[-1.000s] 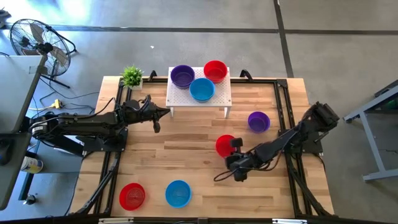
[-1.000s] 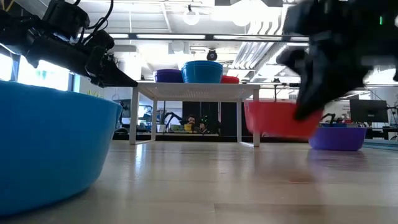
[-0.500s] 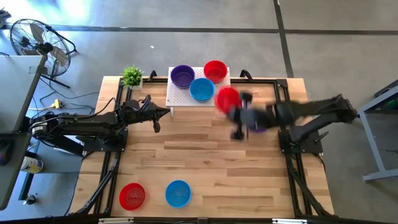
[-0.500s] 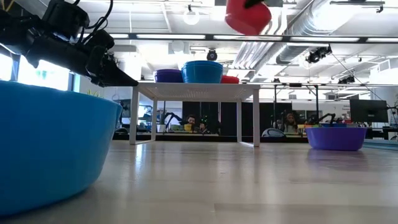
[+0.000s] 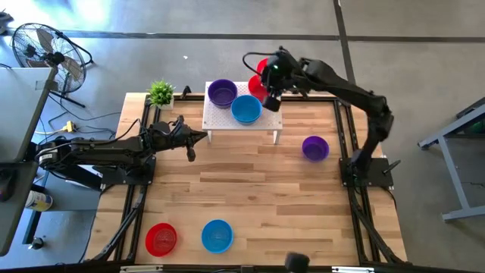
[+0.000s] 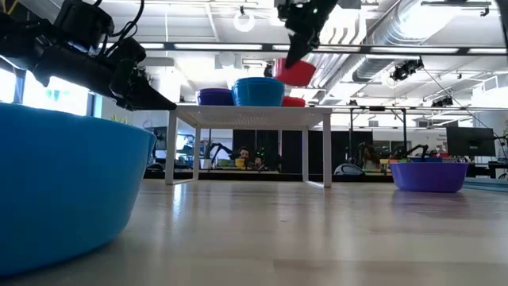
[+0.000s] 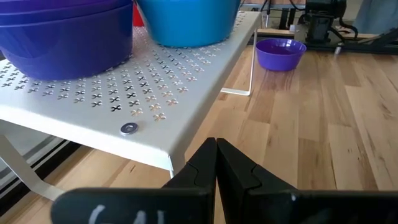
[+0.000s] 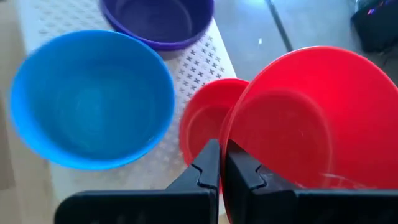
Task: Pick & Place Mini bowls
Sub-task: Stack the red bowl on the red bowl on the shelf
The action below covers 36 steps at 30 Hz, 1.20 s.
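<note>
While the right arm reaches over the white stand, the scene reads as follows.

Right gripper (image 8: 219, 163): raised above the far right part of the white perforated stand (image 5: 261, 120), its fingers clenched on the rim of a red bowl.
Held red bowl (image 8: 292, 124): tilted in the air, clear of the stand top, hanging partly over a second red bowl.
Second red bowl (image 8: 202, 118): sits on the stand, partly hidden under the right gripper in the high view.
Blue bowl on stand (image 5: 246, 109): upright near the stand's middle, just beside the purple bowl.
Purple bowl on stand (image 5: 222, 92): upright at the far left part of the stand top.
Lone purple bowl (image 5: 315, 148): on the wooden surface (image 5: 242, 189), to the right of the stand and apart from it.
Near red bowl (image 5: 161, 239): on the surface at the near left edge.
Near blue bowl (image 5: 217, 236): beside that red one, close to the low camera, where it fills the left of that view.
Left gripper (image 5: 203, 136): hovers just off the stand's left front corner, fingers pressed together with nothing between them.
Green plant (image 5: 161, 92): at the far left corner of the surface.
Fan (image 5: 42, 49): on the floor beyond the left side.
</note>
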{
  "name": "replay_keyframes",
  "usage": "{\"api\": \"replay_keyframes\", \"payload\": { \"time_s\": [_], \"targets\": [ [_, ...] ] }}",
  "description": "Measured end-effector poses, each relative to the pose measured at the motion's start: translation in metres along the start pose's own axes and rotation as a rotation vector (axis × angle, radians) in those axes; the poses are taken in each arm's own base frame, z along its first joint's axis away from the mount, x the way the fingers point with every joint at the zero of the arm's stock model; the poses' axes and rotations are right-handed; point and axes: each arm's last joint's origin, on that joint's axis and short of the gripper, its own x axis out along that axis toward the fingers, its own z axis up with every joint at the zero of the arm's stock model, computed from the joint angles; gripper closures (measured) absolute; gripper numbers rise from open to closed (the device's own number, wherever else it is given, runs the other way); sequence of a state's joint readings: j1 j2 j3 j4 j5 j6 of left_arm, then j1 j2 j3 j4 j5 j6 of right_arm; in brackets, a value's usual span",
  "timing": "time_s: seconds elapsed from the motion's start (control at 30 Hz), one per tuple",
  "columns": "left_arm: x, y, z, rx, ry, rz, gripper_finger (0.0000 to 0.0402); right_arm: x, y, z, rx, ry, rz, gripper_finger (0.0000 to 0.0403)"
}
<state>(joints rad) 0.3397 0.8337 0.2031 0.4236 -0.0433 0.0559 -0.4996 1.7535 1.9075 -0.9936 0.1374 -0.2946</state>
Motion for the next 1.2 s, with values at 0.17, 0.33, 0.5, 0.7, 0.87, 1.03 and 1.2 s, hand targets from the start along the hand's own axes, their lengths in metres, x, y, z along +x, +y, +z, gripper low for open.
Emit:
{"api": "replay_keyframes", "payload": {
  "time_s": [0.17,0.33,0.5,0.7,0.87,1.03,1.2],
  "targets": [
    [0.000,0.000,0.000,0.000,0.000,0.004,0.0399,0.030,-0.012,0.003,0.023,0.052,0.036,0.0402],
    [0.000,0.000,0.000,0.000,0.000,0.004,0.0399,0.044,-0.009,0.003,0.021,0.078,0.068,0.0403],
    [0.000,0.000,0.000,0.000,-0.001,0.004,0.0399,0.050,-0.007,0.002,0.023,0.085,0.085,0.0402],
    [0.000,0.000,0.000,0.000,-0.001,0.004,0.0399,0.050,-0.008,0.002,0.027,0.093,0.070,0.0387],
    [0.000,0.000,0.000,0.000,-0.001,0.003,0.0399,0.050,-0.008,0.002,0.037,0.093,0.070,0.0365],
    [0.000,-0.001,0.000,0.000,-0.002,-0.024,0.0399,0.050,-0.008,0.002,0.050,0.096,0.059,0.0340],
    [0.000,-0.001,0.000,0.000,-0.002,-0.030,0.0399,0.050,-0.008,0.002,0.049,0.094,0.059,0.0320]
  ]
}}
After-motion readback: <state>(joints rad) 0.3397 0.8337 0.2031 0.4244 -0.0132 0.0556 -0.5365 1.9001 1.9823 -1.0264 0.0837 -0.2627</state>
